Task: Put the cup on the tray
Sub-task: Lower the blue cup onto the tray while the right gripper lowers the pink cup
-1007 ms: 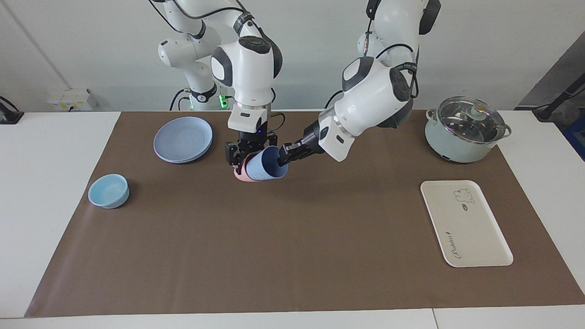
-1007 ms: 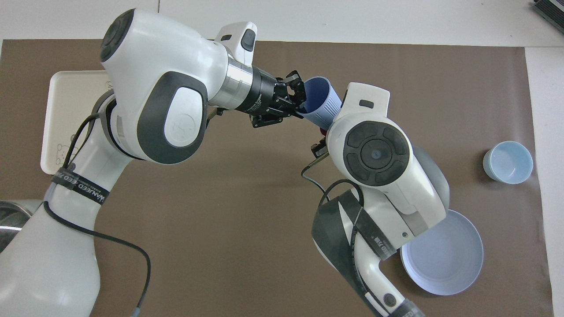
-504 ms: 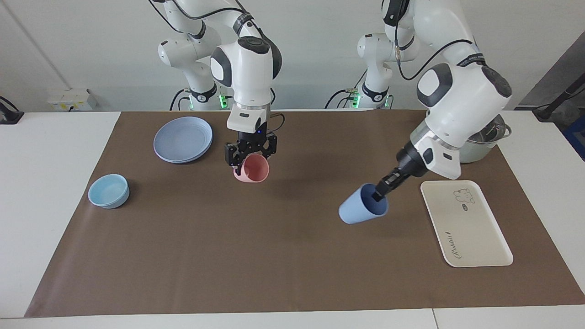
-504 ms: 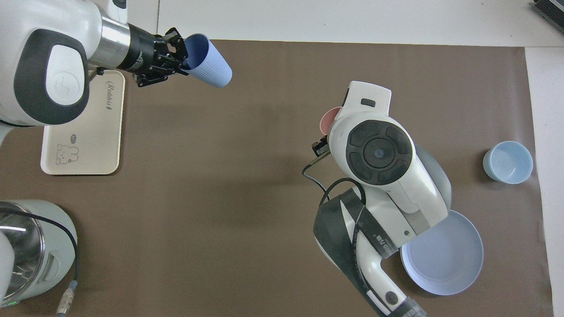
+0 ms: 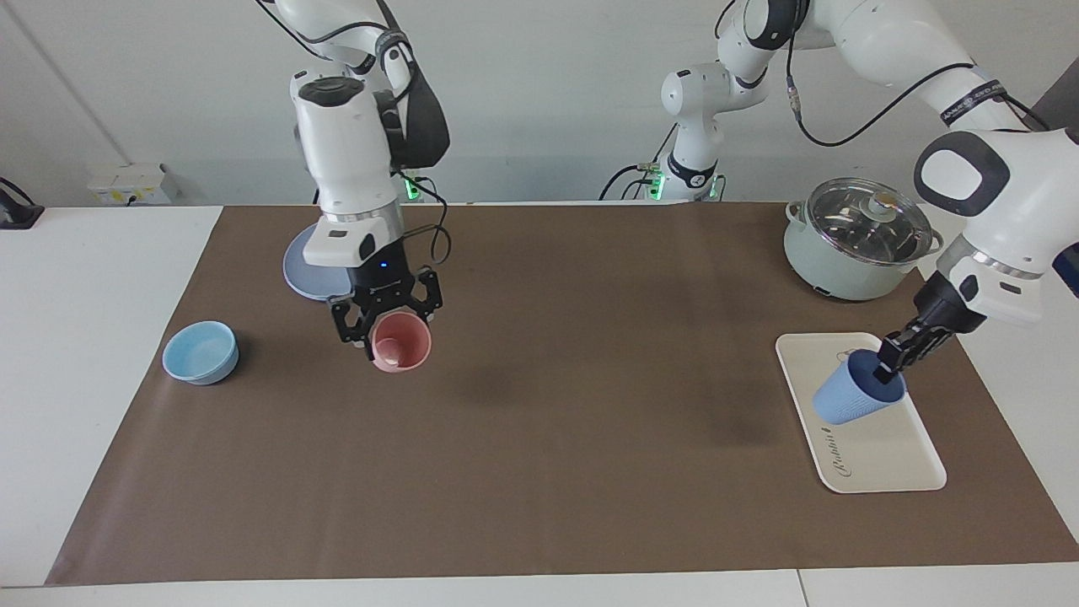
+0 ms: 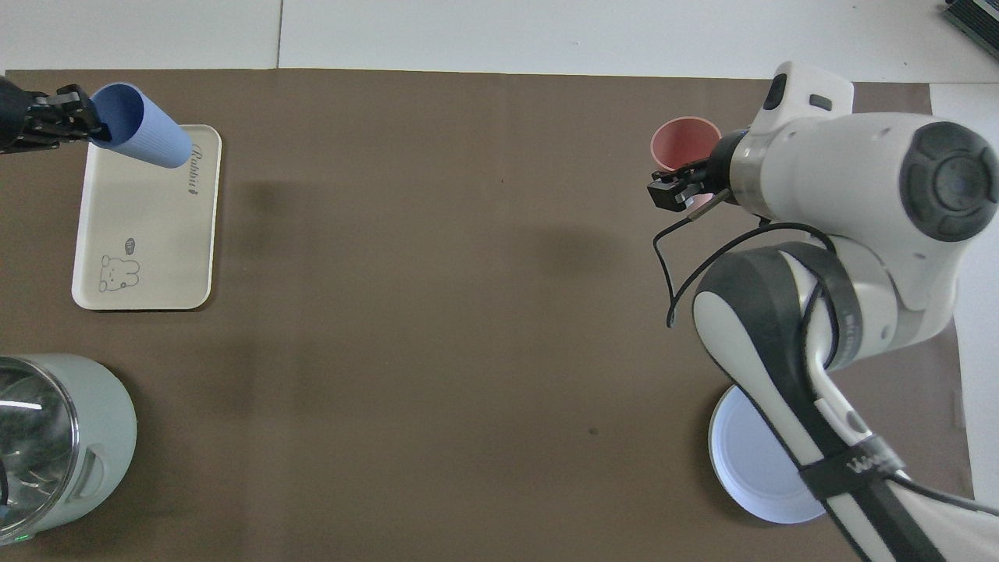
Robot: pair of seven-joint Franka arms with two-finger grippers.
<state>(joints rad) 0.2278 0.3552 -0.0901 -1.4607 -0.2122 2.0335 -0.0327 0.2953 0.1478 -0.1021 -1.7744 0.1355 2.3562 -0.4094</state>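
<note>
The periwinkle-blue cup [image 5: 847,400] hangs tilted over the cream tray [image 5: 885,459], mouth turned up toward the gripper. My left gripper [image 5: 887,369] is shut on the cup's rim, with one finger inside the mouth. In the overhead view, the cup [image 6: 148,139] covers the tray's [image 6: 148,234] edge farthest from the robots, and the left gripper [image 6: 78,125] sits at its mouth. My right gripper [image 5: 383,324] is spread wide around a pink cup [image 5: 403,344] and holds it above the mat. In the overhead view, the right gripper [image 6: 691,168] grips the pink cup [image 6: 683,140].
A pale green pot with a glass lid [image 5: 860,240] stands nearer to the robots than the tray. A round blue plate [image 5: 302,276] lies partly under the right arm. A low light-blue bowl [image 5: 201,352] sits toward the right arm's end.
My left gripper pulled the blue cup off the pink one and carried it from the table's middle to over the tray. My right gripper moved the pink cup toward the right arm's end.
</note>
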